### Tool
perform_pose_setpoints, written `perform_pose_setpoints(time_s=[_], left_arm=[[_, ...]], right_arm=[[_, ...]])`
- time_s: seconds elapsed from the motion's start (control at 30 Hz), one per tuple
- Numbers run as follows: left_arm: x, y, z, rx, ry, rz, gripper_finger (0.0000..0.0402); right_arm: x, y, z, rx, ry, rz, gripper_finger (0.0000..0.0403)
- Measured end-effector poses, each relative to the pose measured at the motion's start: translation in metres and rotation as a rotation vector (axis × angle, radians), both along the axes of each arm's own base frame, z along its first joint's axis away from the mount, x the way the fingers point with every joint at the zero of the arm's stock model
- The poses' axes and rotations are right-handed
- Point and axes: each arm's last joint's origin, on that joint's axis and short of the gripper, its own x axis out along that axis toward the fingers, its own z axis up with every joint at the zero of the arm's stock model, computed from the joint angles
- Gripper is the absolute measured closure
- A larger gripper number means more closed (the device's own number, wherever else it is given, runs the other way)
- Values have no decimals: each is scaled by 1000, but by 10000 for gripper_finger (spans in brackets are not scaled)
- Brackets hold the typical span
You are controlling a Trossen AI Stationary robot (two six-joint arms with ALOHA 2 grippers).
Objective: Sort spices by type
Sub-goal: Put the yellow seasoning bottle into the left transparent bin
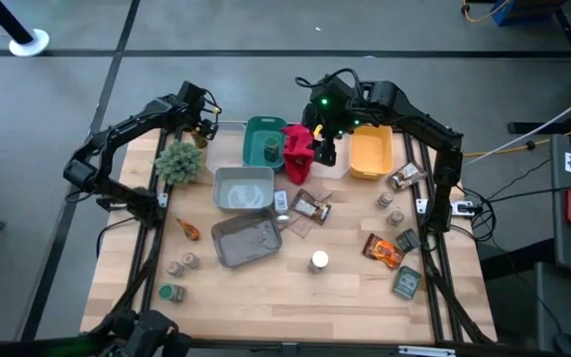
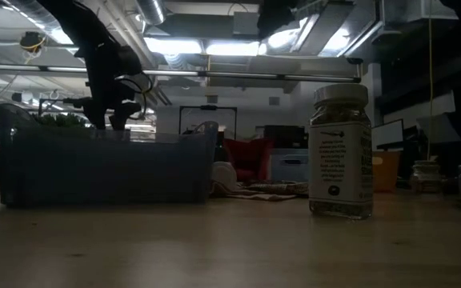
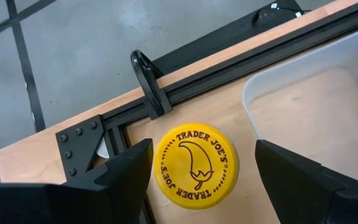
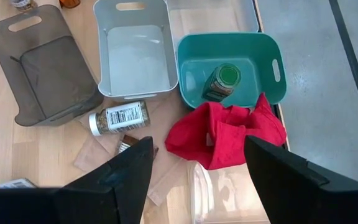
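Note:
A jar with a yellow lid (image 3: 196, 165) stands upright at the table's far left corner. My left gripper (image 3: 197, 180) hangs over it, open, one finger on each side of the lid and clear of it; in the high view this gripper (image 1: 204, 129) is beside the bushy plant (image 1: 179, 161). My right gripper (image 4: 197, 168) is open high above the red cloth (image 4: 225, 134), which drapes over the teal bin's rim (image 4: 229, 107). A green-lidded jar (image 4: 221, 81) leans inside the teal bin. A white-lidded jar (image 4: 118, 117) lies on its side by the white bin (image 4: 135, 56).
A grey bin (image 1: 246, 241) and a yellow bin (image 1: 370, 154) stand on the table, and a clear bin (image 3: 316, 106) is beside the yellow-lidded jar. Jars (image 1: 402, 177) and packets (image 1: 383, 250) are scattered at the right; more jars (image 1: 177, 268) sit near left. One jar (image 2: 340, 152) stands close to the low camera.

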Motion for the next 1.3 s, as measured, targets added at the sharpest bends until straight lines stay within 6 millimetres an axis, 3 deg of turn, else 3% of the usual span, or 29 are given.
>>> perform_pose_setpoints(time_s=[0.53, 0.73, 0.87, 1.03, 1.3], left_arm=[[-5, 19, -38, -169, 1, 77, 145], [-6, 20, -38, -184, 12, 52, 194], [-7, 19, -38, -191, 23, 36, 195], [-6, 19, -31, -223, 23, 29, 195], [0, 26, 7, -243, -26, -27, 195]], right_arm=[[-1, 0, -1, -2, 13, 9, 152], [-1, 0, -1, -8, 14, 17, 152], [-2, 1, -1, -4, 25, 17, 152], [-6, 2, -4, 3, 72, 12, 152], [-32, 10, 16, 8, 53, -9, 152]])
